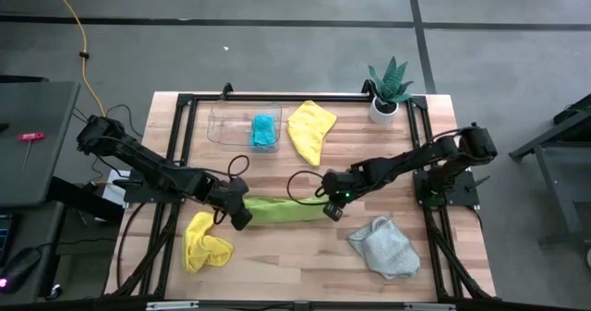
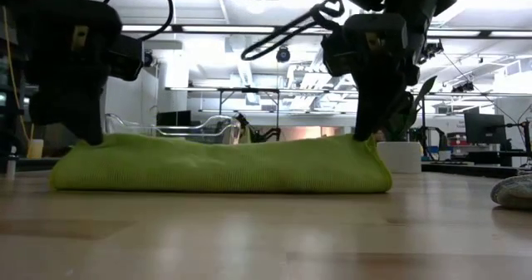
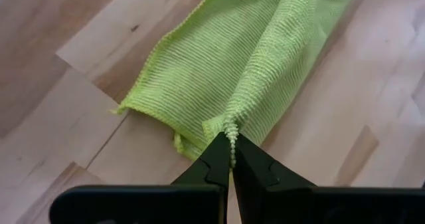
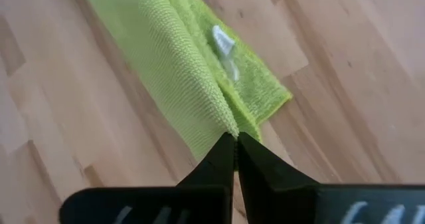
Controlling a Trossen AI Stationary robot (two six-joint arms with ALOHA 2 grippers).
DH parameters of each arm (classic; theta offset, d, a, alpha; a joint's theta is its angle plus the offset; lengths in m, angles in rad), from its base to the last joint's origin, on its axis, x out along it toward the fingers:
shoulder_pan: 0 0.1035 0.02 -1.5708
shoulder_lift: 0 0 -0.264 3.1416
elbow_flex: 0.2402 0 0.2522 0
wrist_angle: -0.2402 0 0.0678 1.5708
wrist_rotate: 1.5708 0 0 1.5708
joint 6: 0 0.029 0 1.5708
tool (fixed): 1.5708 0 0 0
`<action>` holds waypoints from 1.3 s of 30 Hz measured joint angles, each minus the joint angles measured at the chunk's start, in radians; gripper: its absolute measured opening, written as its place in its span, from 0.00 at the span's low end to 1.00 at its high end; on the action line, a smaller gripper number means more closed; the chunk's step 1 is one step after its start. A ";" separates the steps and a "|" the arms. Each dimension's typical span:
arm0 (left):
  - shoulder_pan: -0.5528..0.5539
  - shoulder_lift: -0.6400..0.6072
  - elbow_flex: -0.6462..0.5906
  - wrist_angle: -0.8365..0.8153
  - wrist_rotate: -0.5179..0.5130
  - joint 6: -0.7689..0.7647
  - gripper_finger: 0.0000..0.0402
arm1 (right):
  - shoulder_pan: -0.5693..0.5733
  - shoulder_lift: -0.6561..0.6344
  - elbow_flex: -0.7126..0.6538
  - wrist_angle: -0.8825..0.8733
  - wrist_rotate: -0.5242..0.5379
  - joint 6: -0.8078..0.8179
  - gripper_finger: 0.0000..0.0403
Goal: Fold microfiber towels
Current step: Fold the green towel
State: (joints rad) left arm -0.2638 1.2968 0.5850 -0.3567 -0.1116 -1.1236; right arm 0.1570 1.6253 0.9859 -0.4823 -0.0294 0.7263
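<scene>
Pinching one end of the lime green towel (image 1: 284,209), the left gripper (image 3: 232,159) has its two fingers (image 3: 211,164) pressed tight together on a little fold of cloth. The rest of the towel runs away from the fingertips across the wooden table (image 1: 305,265). The right gripper (image 4: 235,146) does the same thing at the other end. Its fingers (image 4: 255,161) are squeezed shut on the folded edge of the towel, and a small white tag (image 4: 222,43) shows on the cloth a bit past the tips.

The green towel lies long and flat between the two grippers, like a soft strip, and it rests on the table.

A crumpled yellow towel (image 1: 205,241) sits near the left fingers, just to the front of them. The grey towel (image 1: 384,246) lies bunched up near the right fingers, also toward the front. Farther back from both grippers, a second yellow towel (image 1: 310,129) lies on the table, and just beside it the teal-blue towel (image 1: 264,131) sits inside the clear tray (image 1: 222,126). A green plant (image 1: 388,88) in a white pot stands at the far corner, well apart from the right fingers.
</scene>
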 joint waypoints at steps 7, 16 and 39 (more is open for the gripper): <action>0.000 0.000 0.000 -0.025 -0.009 0.000 0.00 | 0.000 0.000 0.000 0.000 0.020 0.010 0.01; 0.000 0.000 0.000 -0.083 -0.055 0.006 0.07 | 0.000 0.000 0.000 0.000 0.048 0.016 0.15; -0.083 -0.389 -0.056 -0.208 -0.214 0.132 0.35 | -0.059 -0.304 -0.287 0.050 -0.104 0.293 0.51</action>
State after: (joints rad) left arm -0.3466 0.9077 0.5286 -0.5645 -0.3252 -0.9920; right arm 0.0985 1.3212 0.6991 -0.4321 -0.1334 1.0191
